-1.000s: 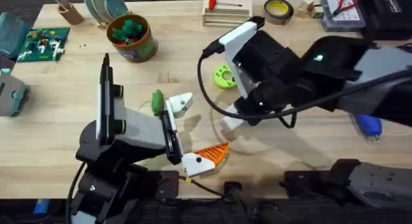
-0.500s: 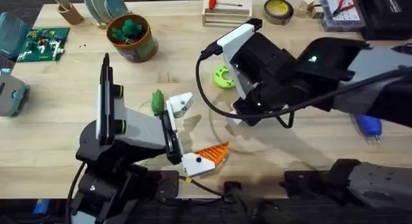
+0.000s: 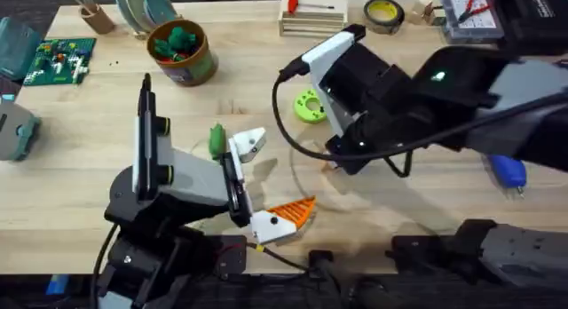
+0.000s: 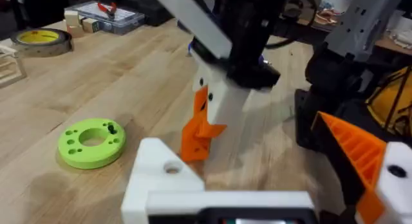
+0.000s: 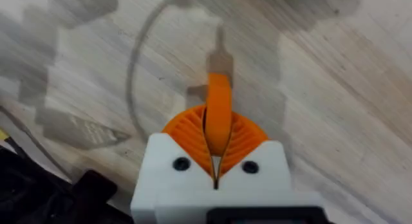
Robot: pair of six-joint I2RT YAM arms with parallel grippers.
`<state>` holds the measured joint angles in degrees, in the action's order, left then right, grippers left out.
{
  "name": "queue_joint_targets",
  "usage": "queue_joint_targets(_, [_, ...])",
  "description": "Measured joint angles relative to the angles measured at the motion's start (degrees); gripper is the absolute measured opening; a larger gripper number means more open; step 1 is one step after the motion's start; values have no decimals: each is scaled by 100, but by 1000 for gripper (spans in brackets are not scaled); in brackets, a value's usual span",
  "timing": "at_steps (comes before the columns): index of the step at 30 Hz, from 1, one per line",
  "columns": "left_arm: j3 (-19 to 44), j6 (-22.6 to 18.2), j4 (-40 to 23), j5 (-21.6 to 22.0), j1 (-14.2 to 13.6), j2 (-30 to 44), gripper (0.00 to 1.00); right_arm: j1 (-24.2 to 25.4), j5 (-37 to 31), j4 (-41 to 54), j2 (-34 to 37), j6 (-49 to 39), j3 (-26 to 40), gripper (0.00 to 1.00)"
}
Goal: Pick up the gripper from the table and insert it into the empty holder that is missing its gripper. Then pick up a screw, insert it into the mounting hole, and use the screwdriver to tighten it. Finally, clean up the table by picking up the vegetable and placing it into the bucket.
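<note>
Right tool pinches the gripper, apparently lifted since earlier; left tool stays wide.

Place: a robotics lab or workshop bench.
Surface: pale wooden table with two robot arms mounted at its near edge.
Tools: roll of yellow tape, clear parts organiser, red-handled tool on a slatted crate.
Parts: green circuit board, lime-green printed disc.
Cabling: black cables trailing off the arms.
</note>
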<state>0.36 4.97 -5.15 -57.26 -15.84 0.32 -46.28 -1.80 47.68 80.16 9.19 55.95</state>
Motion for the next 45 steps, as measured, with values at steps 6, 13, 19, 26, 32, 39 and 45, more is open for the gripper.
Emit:
queue_joint_targets(6, [0, 0, 0, -2, 0, -2, 993, 0, -408, 575, -548, -3, 809, 8])
queue_joint_targets(13, [0, 0, 0, -2, 0, -2, 993, 31, -595, 608, -1655, 238, 1253, 7])
queue_joint_targets(19, [0, 0, -2, 0, 0, 0, 993, 322, -562, 363, -2620, 850, 1043, 7])
queue_joint_targets(26, [0, 0, 0, -2, 0, -2, 993, 552, 553, -1485, -3703, 1480, -539, 7])
queue_joint_targets(32, [0, 0, 0, 5, 0, 0, 993, 597, 1532, -2491, -3620, 2318, -1496, 7])
queue_joint_targets(39, [0, 0, 4, 24, 0, -2, 993, 697, 2706, -3114, -2916, 2884, -1632, 7])
queue_joint_targets(45, [0, -2, 28, 195, 0, -1, 993, 1267, 4036, -3596, -2210, 3072, -1632, 7])
